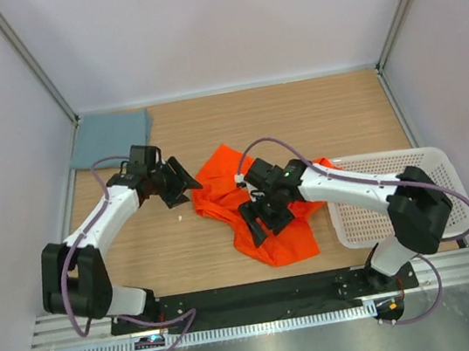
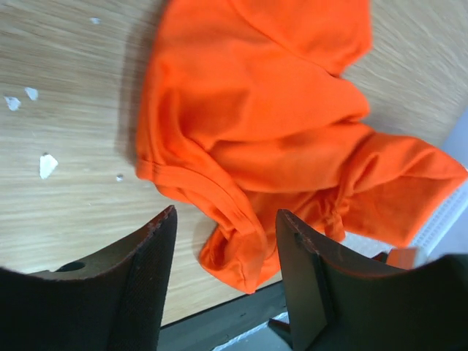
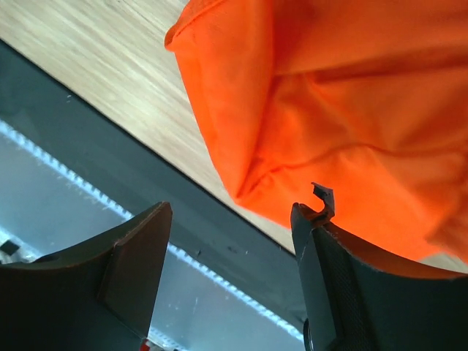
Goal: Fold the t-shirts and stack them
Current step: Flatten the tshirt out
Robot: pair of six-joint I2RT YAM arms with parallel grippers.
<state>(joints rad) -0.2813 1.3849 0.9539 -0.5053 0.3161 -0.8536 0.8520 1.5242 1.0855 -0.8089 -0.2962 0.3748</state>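
- the grey-blue shirt (image 1: 110, 138) lies folded flat in the far left corner of the wooden table (image 1: 313, 111), close to the left arm.
- the left arm bends up from its base and reaches to the right, low over the wood.
- the left gripper (image 1: 184, 183) (image 2: 225, 219) points at the left edge of the orange shirt. its fingers are about half open and hold nothing.
- a few small white bits (image 2: 47, 164) lie on the wood just left of that shirt.
- the orange shirt (image 1: 222, 177) (image 2: 248, 110) (image 3: 351, 95) lies in a crumpled heap in the middle of the table, between the two grippers.
- the right gripper (image 1: 264, 224) (image 3: 230, 212) sits over the near part of the orange shirt. its fingers are spread apart with nothing between them. i cannot tell if one finger touches the cloth.
- the right arm stretches left from its base, passing over the corner of the basket.
- the white basket (image 1: 391, 156) stands at the right, and a bit of the orange shirt reaches its left edge.
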